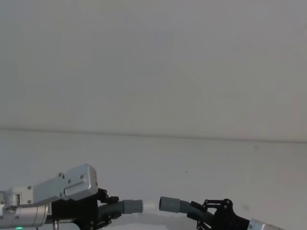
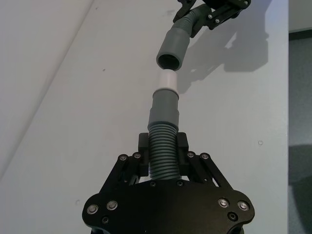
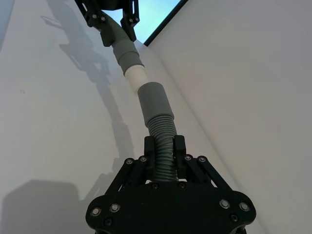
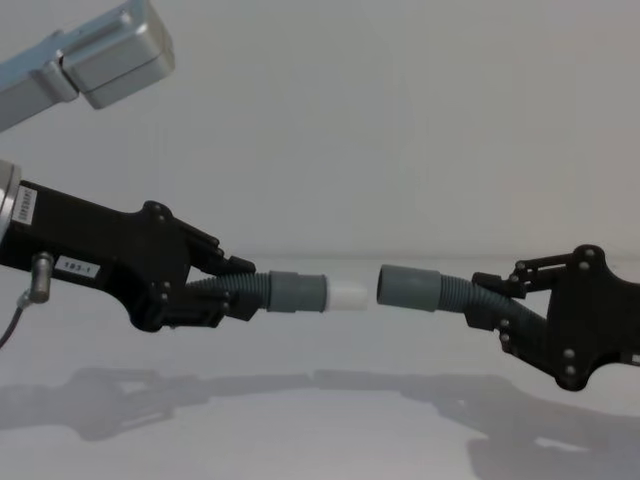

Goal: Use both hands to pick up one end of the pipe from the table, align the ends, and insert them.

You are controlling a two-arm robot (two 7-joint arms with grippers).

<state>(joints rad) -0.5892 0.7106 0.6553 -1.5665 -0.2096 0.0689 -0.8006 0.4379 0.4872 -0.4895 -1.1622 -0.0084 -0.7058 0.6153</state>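
Both pipe pieces hang in the air above the white table (image 4: 320,420), end to end. My left gripper (image 4: 235,290) is shut on the ribbed body of one piece (image 2: 163,151). Its grey cuff (image 4: 295,292) ends in a narrower white tip (image 4: 347,294). My right gripper (image 4: 490,300) is shut on the other piece (image 3: 163,156). That piece's wider plain cuff (image 4: 410,287) faces the white tip across a small gap. In the left wrist view the open mouth of the wide cuff (image 2: 173,48) sits just beyond the white tip (image 2: 167,80) and slightly off its line.
The table's far edge meets a plain pale wall (image 1: 153,72). My left arm's silver link (image 4: 110,50) reaches in at the upper left of the chest view. A dark strip of floor (image 2: 300,122) runs past the table's side edge.
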